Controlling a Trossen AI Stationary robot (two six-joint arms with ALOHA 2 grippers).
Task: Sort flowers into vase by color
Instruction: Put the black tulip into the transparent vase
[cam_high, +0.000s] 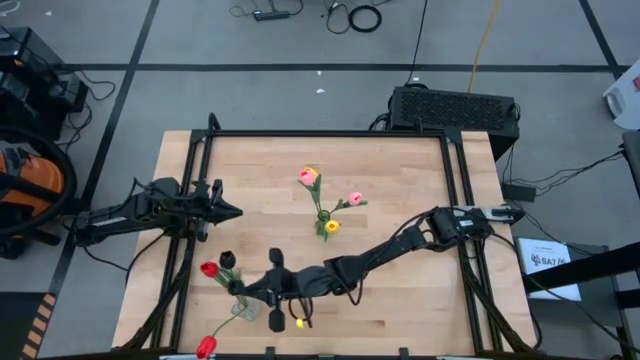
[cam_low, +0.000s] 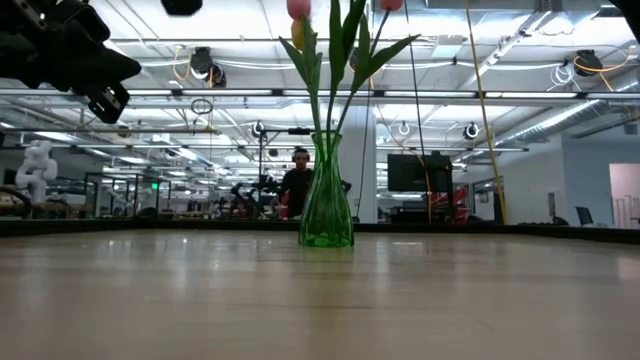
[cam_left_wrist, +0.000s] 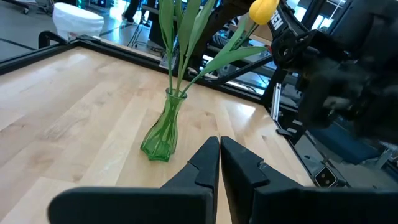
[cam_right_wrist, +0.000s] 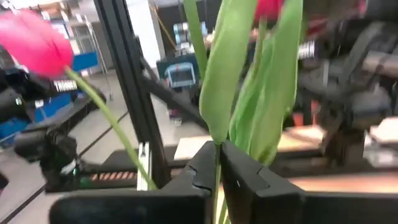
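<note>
A green glass vase stands mid-table and holds tulips with pink-yellow, pink and yellow heads; it also shows in the low view and the left wrist view. A clear vase near the front left holds tulips with red, black and red heads. My right gripper is at the clear vase, shut on a green tulip stem. My left gripper is shut and empty, left of the green vase. My right gripper pinches a green tulip stem between its two fingers, just below its leaves. The fingers come level from the table's right and lie across the stem. The stem rises upright above the fingers; its lower part shows between them.
A small yellow tag shows by my right arm near the front edge. Black frame rails run along the table's left, far and right edges. Bare wood lies at the far left and front right.
</note>
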